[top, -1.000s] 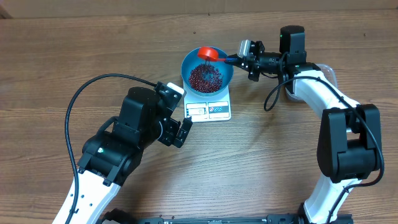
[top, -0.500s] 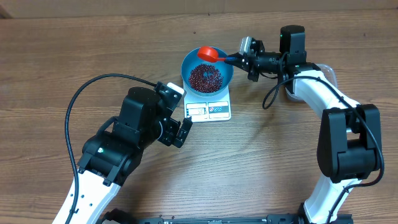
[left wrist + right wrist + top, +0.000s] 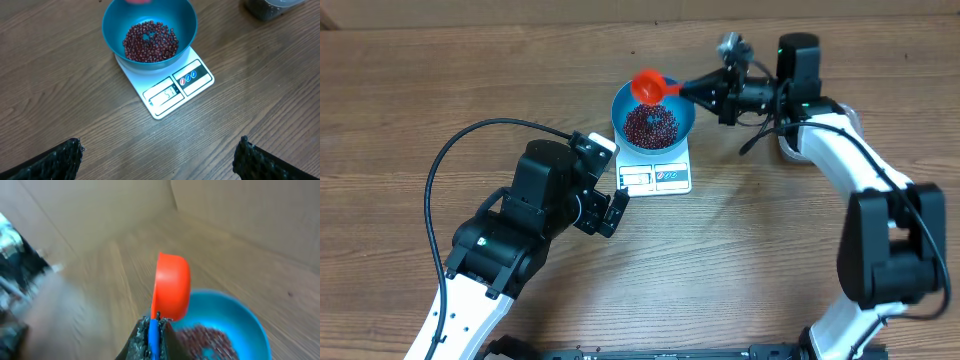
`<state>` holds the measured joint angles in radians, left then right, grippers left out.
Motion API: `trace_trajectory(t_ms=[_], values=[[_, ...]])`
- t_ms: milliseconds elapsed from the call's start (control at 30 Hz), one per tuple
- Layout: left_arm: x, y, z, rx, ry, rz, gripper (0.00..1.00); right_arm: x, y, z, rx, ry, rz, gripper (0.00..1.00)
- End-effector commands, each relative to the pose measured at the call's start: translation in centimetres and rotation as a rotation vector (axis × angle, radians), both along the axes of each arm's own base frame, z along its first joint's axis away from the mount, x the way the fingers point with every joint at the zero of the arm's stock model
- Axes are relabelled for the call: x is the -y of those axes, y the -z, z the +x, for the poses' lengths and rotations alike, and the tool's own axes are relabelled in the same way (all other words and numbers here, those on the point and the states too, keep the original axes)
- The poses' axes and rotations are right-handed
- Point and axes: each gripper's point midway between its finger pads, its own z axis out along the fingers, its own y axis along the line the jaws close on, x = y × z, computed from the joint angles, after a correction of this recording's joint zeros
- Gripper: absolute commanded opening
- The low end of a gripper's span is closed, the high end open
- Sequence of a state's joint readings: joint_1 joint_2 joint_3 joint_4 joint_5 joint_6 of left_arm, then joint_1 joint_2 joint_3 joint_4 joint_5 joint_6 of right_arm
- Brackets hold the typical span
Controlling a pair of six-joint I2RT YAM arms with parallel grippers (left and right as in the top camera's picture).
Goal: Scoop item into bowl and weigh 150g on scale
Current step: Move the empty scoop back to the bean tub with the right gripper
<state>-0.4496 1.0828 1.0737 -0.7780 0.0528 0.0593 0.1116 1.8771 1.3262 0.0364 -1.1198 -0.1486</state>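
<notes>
The blue bowl (image 3: pixel 682 108) stands on the white scale (image 3: pixel 655 178) and holds a heap of dark red-brown beans (image 3: pixel 650 124). My right gripper (image 3: pixel 705 92) is shut on the blue handle of the orange-red scoop (image 3: pixel 648 86), which is turned on its side over the bowl's far rim. The right wrist view shows the scoop (image 3: pixel 172 287) above the bowl (image 3: pixel 247 325), with the gripper (image 3: pixel 154 330) clamping the handle. My left gripper (image 3: pixel 160 160) hangs open over bare wood in front of the scale (image 3: pixel 172 92), nothing between its fingertips (image 3: pixel 67 155).
A clear tub (image 3: pixel 272 6) with dark contents stands right of the bowl, behind my right arm. A black cable (image 3: pixel 450 160) loops left of my left arm. A cardboard wall (image 3: pixel 520 12) runs along the table's far edge.
The right wrist has rolled, turning the scoop back toward upright above the bowl, and the arm has shifted slightly. The left arm has not moved.
</notes>
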Motion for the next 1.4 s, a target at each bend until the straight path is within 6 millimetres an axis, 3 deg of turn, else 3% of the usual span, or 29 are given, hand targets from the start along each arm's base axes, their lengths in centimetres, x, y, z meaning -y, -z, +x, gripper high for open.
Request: trace_trajectory(t_ms=[0, 267, 433, 600, 800, 900, 1033, 1167, 1367], values=[[0.1, -0.7, 0.0, 0.023, 0.015, -0.007, 1.00, 1.0, -6.1, -1.2, -0.151, 0.050, 0.123, 0.04], [0.1, -0.7, 0.0, 0.023, 0.015, -0.007, 0.99, 6.4, -10.5, -0.8, -0.141, 0.192, 0.176, 0.04], [0.1, -0.7, 0.0, 0.023, 0.015, -0.007, 1.00, 10.7, -11.4, -0.1, -0.147, 0.341, 0.176, 0.04], [0.1, -0.7, 0.0, 0.023, 0.015, -0.007, 1.00, 15.5, -9.2, 1.4, -0.245, 0.588, 0.137, 0.04], [0.0, -0.7, 0.0, 0.023, 0.014, -0.007, 0.99, 19.5, -5.2, 1.3, -0.342, 0.813, -0.009, 0.04], [0.1, -0.7, 0.0, 0.023, 0.015, -0.007, 0.99, 21.4, -4.3, 0.3, -0.344, 0.925, -0.121, 0.04], [0.0, -0.7, 0.0, 0.023, 0.014, -0.007, 1.00, 23.0, -4.5, -0.9, -0.302, 1.010, -0.231, 0.04], [0.1, -0.7, 0.0, 0.023, 0.015, -0.007, 1.00, 26.3, -4.3, -2.9, -0.252, 1.149, -0.439, 0.04], [0.1, -0.7, 0.0, 0.023, 0.015, -0.007, 1.00, 29.2, -1.6, -5.0, -0.309, 1.227, -0.674, 0.04]])
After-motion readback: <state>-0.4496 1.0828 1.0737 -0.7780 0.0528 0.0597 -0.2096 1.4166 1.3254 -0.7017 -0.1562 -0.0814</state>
